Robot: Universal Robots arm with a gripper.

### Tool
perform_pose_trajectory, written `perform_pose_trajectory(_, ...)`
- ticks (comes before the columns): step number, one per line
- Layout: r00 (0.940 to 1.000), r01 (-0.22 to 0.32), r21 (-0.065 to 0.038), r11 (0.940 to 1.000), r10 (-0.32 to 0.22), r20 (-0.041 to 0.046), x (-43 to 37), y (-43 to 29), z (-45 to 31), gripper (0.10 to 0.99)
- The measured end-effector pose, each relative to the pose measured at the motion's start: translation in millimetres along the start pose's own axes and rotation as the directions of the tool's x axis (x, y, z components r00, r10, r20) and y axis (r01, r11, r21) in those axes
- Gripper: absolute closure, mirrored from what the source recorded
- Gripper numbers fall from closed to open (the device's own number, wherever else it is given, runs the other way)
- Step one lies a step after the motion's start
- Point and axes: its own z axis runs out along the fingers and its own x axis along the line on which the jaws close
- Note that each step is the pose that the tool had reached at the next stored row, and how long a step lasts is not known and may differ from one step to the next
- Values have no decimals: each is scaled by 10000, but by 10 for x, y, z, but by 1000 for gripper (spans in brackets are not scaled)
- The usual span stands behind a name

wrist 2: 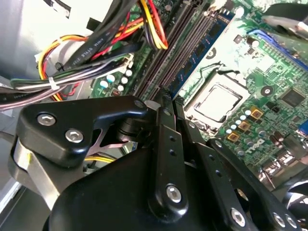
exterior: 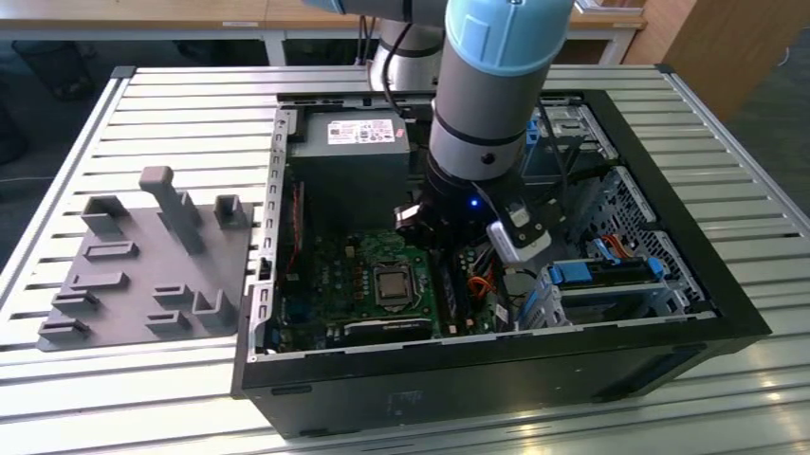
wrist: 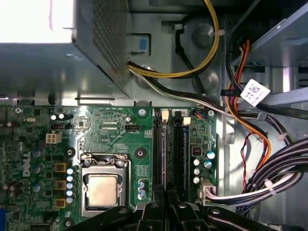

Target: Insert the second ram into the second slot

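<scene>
My gripper point(exterior: 443, 258) is down inside the open computer case point(exterior: 506, 384), over the memory slots point(wrist: 179, 154) beside the processor socket point(wrist: 102, 190). In the second wrist view the second ram point(wrist 2: 199, 53), a thin blue board with dark chips, stands on edge along a slot on the socket's side. It runs straight out from the gripper's point(wrist 2: 163, 98) tips. The black fingers point(wrist 2: 166, 144) are drawn together at its near end. In the first wrist view the gripper point(wrist: 166, 195) sits at the slots' near end, with the ram point(wrist: 164, 154) seen edge-on.
The grey power supply point(exterior: 348, 142) fills the case's far corner. Bundled cables point(wrist: 269, 178) crowd the side of the slots away from the socket. Blue drive-bay clips point(exterior: 601, 270) sit at the exterior view's right. A grey fixture plate point(exterior: 139, 256) lies outside the case at that view's left.
</scene>
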Motion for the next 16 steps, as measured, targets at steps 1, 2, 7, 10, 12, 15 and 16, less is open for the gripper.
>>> perform_pose_trajectory(1,10000,-10,-4,10000,10,0,-1,0,7,949)
perform_pose_trajectory(2,10000,-15,-3,10000,15,0,-1,-1,13,949)
perform_pose_trajectory(7,10000,-16,-3,10000,16,0,-2,0,50,949)
perform_pose_trajectory(10,10000,-24,-1,10000,24,0,-2,4,60,949)
perform_pose_trajectory(12,10000,-29,-4,10000,29,0,-2,8,64,949)
perform_pose_trajectory(15,10000,-35,-3,10000,35,1,-2,13,71,949)
perform_pose_trajectory(16,10000,-36,-1,10000,36,0,-2,13,71,949)
